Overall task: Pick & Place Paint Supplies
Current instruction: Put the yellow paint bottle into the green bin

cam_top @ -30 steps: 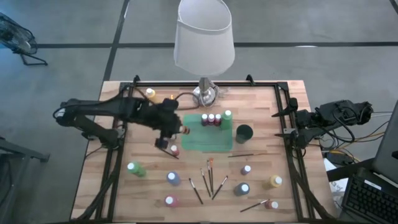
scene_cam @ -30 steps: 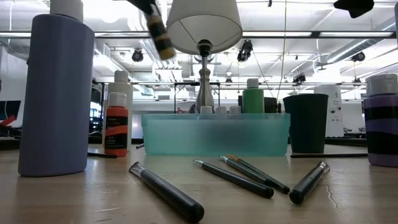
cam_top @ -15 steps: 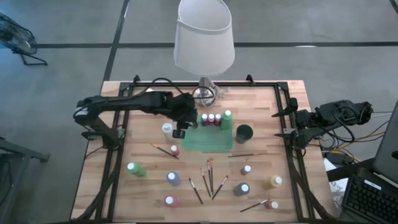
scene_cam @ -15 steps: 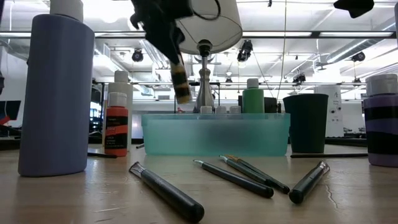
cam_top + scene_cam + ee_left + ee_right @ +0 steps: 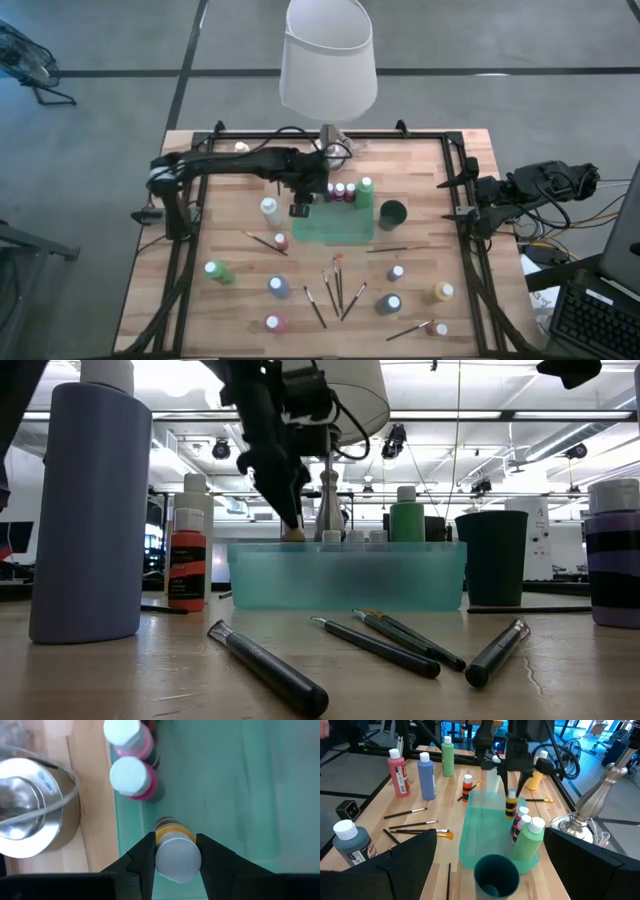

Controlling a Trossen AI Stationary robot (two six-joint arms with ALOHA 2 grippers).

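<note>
The left gripper (image 5: 175, 851) is holding a yellow bottle (image 5: 174, 851) over the green tray (image 5: 345, 232), where most of the tray floor is lying bare. Three pink bottles (image 5: 131, 762) are standing close beside it along the tray wall, and the lamp base (image 5: 30, 807) is crowding that side just outside

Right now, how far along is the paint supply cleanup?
Early. Four bottles already stand in the green tray: three pink ones and a green one. The left end effector holds a yellow bottle low over the tray. About nine bottles and the brushes are left on the table. The right end effector waits at the table's right edge.
</note>
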